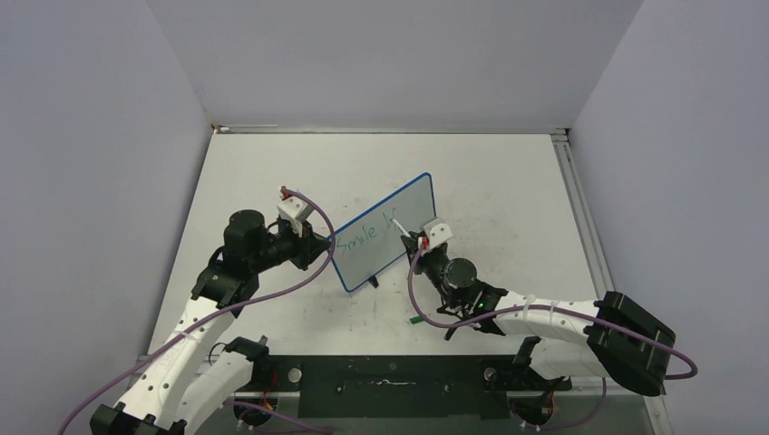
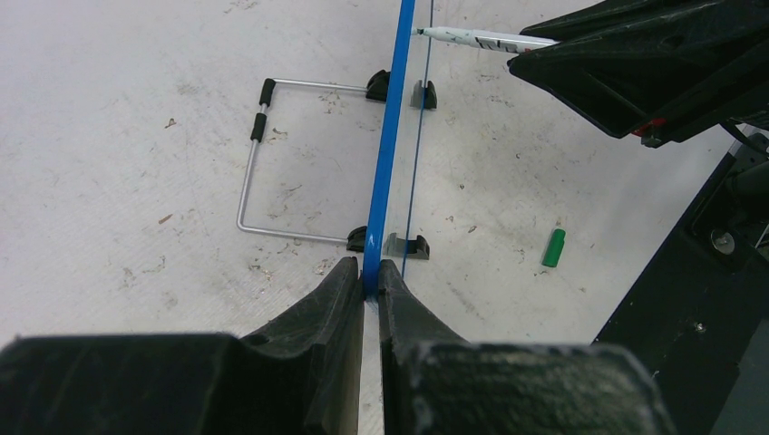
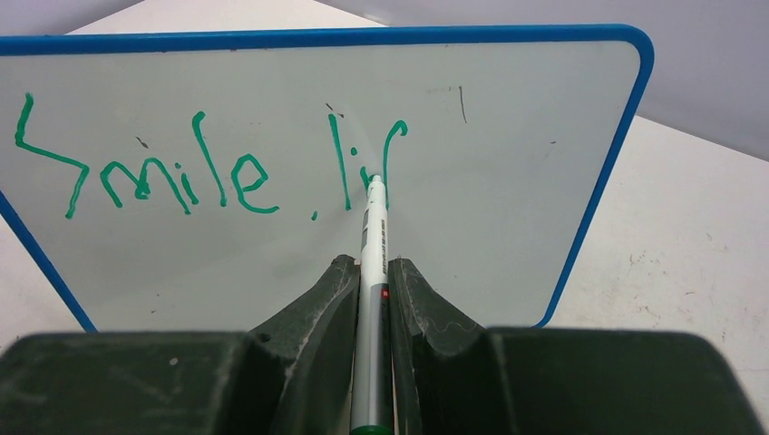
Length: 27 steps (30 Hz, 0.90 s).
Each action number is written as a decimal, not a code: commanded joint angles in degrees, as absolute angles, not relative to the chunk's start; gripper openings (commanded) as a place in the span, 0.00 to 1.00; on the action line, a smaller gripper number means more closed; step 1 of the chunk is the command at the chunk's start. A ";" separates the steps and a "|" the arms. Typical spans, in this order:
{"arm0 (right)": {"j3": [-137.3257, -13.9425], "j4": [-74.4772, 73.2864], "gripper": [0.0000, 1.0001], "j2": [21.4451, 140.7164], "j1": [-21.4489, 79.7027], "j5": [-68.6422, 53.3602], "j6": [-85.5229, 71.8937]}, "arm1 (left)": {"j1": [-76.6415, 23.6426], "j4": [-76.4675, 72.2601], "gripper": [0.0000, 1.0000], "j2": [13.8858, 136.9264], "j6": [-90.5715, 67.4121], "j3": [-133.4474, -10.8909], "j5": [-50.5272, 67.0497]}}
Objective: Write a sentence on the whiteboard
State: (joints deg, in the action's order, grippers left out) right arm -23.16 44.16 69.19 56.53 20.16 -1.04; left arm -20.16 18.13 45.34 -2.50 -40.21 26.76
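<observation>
The whiteboard (image 1: 385, 228), white with a thin blue frame, stands tilted on the tabletop. My left gripper (image 2: 372, 281) is shut on its blue edge (image 2: 388, 154); it also shows in the top view (image 1: 325, 243). My right gripper (image 3: 372, 265) is shut on a white-and-grey marker (image 3: 372, 272), and the marker's tip touches the board face (image 3: 508, 145). The sentence (image 3: 209, 168) is green handwriting reading "Smile" followed by a few strokes, and the tip rests at the last stroke. The right gripper shows in the top view (image 1: 419, 240) at the board's right part.
A green marker cap (image 2: 553, 246) lies on the tabletop near the board; it also shows in the top view (image 1: 413, 319). A bent wire stand (image 2: 263, 163) with black feet props the board from behind. Grey walls close in the table on three sides.
</observation>
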 commanded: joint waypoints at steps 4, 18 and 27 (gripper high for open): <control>-25.52 47.47 0.05 69.51 55.50 21.44 -1.23 | -20.45 20.04 0.00 45.79 -2.64 -40.69 27.35; -23.64 46.73 0.05 64.83 55.22 23.26 -1.27 | -20.44 20.13 0.00 45.62 -2.64 -40.69 27.25; -24.37 46.48 0.05 66.08 54.67 21.41 -0.94 | -20.43 20.10 0.00 45.79 -2.64 -40.65 27.38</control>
